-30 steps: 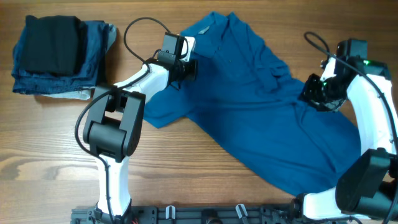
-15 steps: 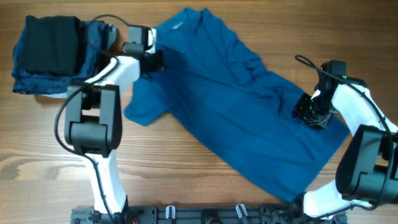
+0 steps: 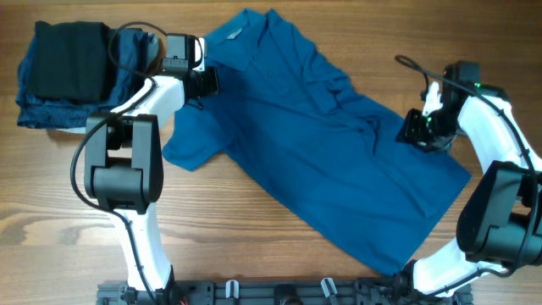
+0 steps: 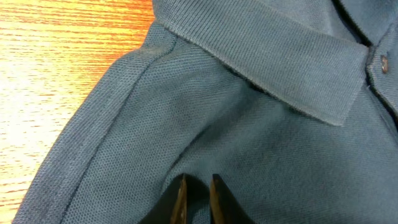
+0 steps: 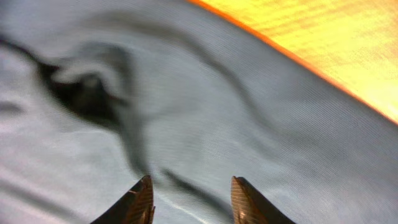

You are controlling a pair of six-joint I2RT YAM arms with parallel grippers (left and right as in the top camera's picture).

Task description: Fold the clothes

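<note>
The blue polo shirt lies spread diagonally over the wooden table, collar at the far side and hem toward the near right. My left gripper rests on its left shoulder, just beside the collar. In the left wrist view this gripper has its jaws a narrow gap apart, with shirt cloth under the tips. My right gripper is above the shirt's right edge. Seen from the right wrist, that gripper is open over a low wrinkle of the cloth.
A stack of folded garments, black piece on top, sits at the far left, close to my left arm. Bare wooden table lies along the near side and at the far right. A small button marks the placket.
The whole shirt has slid left and toward the far side as my left gripper pulled its shoulder. The left jaws have parted slightly. My right gripper moved down toward the cloth.
</note>
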